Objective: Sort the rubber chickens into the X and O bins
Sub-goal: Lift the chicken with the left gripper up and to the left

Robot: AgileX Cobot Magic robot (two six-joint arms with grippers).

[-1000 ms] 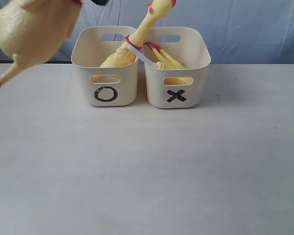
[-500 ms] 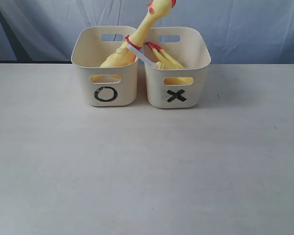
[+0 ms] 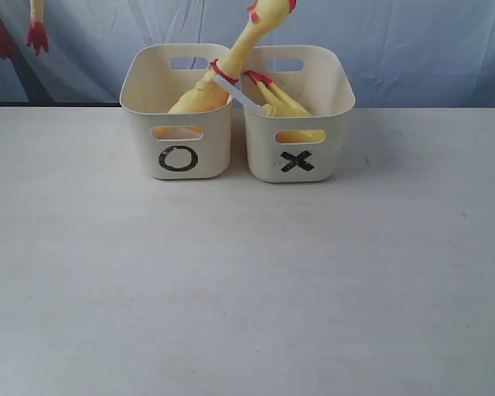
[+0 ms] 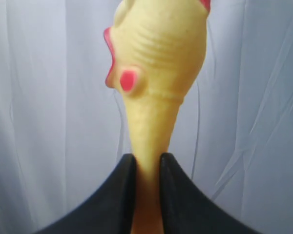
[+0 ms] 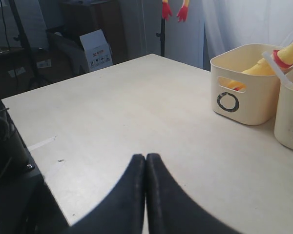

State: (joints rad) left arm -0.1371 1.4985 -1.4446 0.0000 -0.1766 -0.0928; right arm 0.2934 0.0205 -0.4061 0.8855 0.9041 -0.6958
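Two cream bins stand side by side at the back of the table, the O bin [image 3: 140, 140] on the left and the X bin [image 3: 330, 148] on the right. One rubber chicken [image 3: 205, 92] sits in the O bin, its neck leaning up over the X bin. Another chicken [image 3: 287, 105] lies in the X bin, red feet up. My left gripper [image 4: 147, 161] is shut on the neck of a third chicken [image 4: 156, 53], held high. Only that chicken's red feet [image 3: 0, 37] dangle into the exterior view's top left corner. My right gripper [image 5: 145, 158] is shut and empty above the table, away from the bins [image 5: 244, 97].
A pale curtain [image 3: 412, 49] hangs behind the table [image 3: 247, 272]. In the right wrist view a cardboard box [image 5: 95, 48] and a stand pole [image 5: 162, 29] stand beyond the table's far edge. A black arm base [image 5: 5, 141] sits at its near corner.
The held chicken, seen large at the left a second ago, swung out of view. Now only its red feet hang at the top left. Bins and their chickens have not moved.
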